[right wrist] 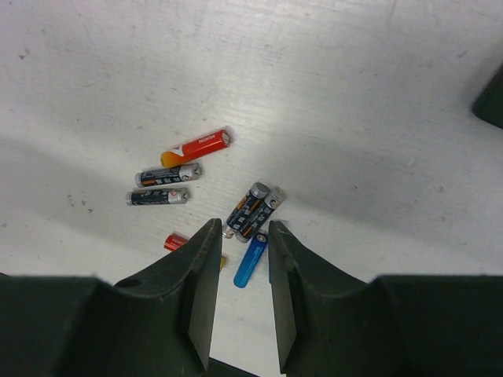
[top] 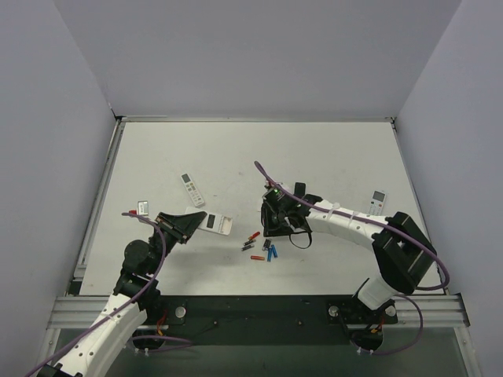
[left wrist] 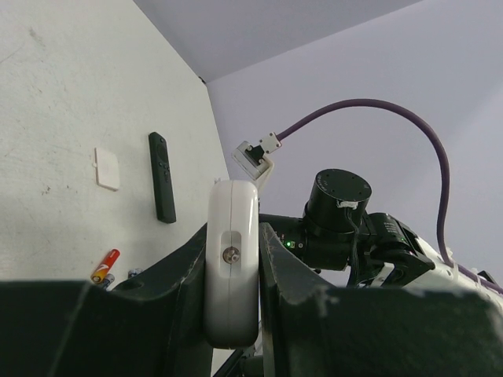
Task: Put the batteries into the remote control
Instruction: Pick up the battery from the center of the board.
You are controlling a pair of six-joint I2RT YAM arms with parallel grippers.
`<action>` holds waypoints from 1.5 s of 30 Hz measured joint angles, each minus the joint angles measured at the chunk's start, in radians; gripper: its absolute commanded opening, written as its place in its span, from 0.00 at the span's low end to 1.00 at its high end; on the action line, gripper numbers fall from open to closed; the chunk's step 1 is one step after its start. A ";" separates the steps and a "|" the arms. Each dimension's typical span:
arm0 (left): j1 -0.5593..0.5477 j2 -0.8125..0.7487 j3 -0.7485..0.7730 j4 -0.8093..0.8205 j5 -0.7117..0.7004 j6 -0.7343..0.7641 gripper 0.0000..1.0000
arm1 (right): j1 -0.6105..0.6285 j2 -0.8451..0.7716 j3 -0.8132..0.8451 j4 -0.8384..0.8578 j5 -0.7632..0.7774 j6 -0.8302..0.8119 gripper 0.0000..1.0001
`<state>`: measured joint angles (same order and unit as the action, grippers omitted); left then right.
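Left tool (left wrist: pixel 233 236) grips remote control (left wrist: pixel 232 271); my right tool (right wrist: pixel 244 228), part-open, empty, hangs just by two black batteries

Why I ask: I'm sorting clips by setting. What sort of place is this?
Probably a robotics lab test cell, not a home: a plain white table boxed in by blank grey walls, a left arm and right arm bolted to a metal rail, and loose batteries laid out.
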<state>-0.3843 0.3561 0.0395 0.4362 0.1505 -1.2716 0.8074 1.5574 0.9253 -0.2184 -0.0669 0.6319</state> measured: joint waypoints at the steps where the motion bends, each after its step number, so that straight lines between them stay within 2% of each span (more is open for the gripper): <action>1: 0.000 0.000 0.000 0.000 0.000 0.000 0.00 | 0.006 0.006 0.008 0.000 0.000 0.000 0.25; 45: 0.000 -0.029 0.000 -0.045 0.000 0.001 0.00 | 0.092 0.180 0.118 -0.047 0.026 -0.005 0.23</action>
<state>-0.3843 0.3271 0.0395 0.3912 0.1505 -1.2705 0.8989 1.7374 1.0435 -0.2653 -0.0410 0.6266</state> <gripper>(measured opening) 0.316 0.230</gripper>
